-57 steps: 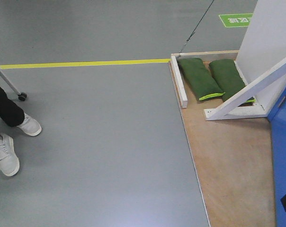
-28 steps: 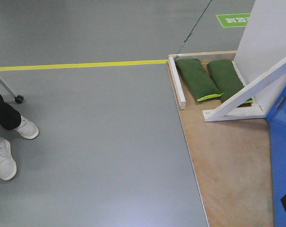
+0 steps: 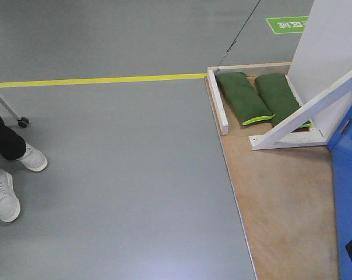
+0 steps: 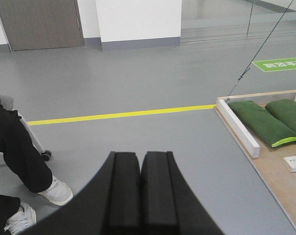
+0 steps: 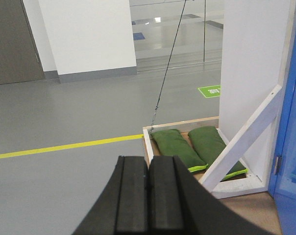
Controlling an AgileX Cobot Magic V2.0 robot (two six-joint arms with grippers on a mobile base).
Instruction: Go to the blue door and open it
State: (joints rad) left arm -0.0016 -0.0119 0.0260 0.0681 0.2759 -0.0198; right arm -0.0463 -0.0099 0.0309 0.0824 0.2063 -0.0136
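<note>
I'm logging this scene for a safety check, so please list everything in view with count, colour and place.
blue door: one, glossy blue, far right edge
wooden platform: one, light brown, right side of the grey floor
sandbags: two, dark green, side by side at the platform's far corner
brace: one, white, slanting beside the sandbags
white panel: one, white, top right
floor line: one, yellow, running left from the platform corner
floor sign: one, green, top right
bystander's shoes: two, white, left edge
caster wheel: one, black, left edge
left gripper: one, black, shut, empty
right gripper: one, black, shut, empty
</note>
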